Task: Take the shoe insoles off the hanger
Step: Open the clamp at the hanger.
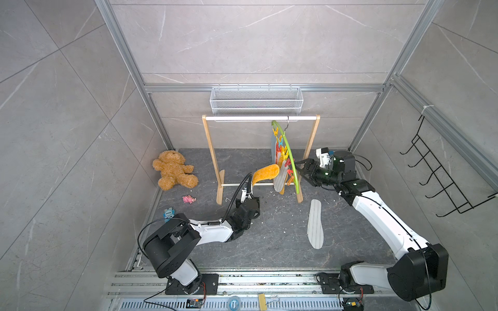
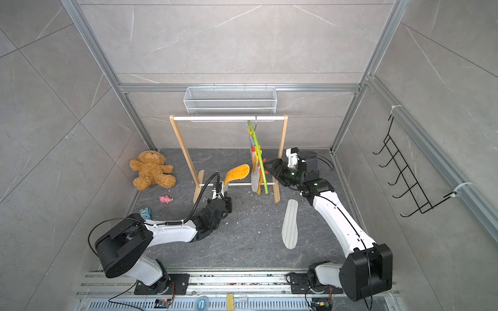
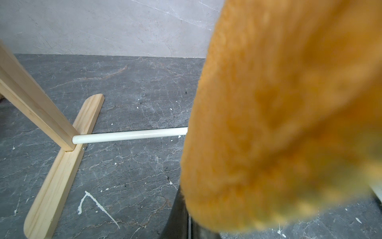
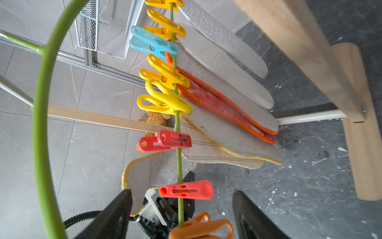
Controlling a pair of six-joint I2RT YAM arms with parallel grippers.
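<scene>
Insoles (image 4: 227,132) on the hanger (image 1: 289,153) look light, floppy, best pinched by their clips (image 4: 165,142); left gripper (image 1: 249,189) clamps orange insole (image 1: 266,173), right gripper (image 4: 182,191) gapes.

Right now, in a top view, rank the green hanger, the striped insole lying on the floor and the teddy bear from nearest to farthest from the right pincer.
1. Green hanger, right at the tips of the open right pincer.
2. Striped insole, lying flat, back toward the right arm's base.
3. Teddy bear, far across, on the left arm's side.
</scene>
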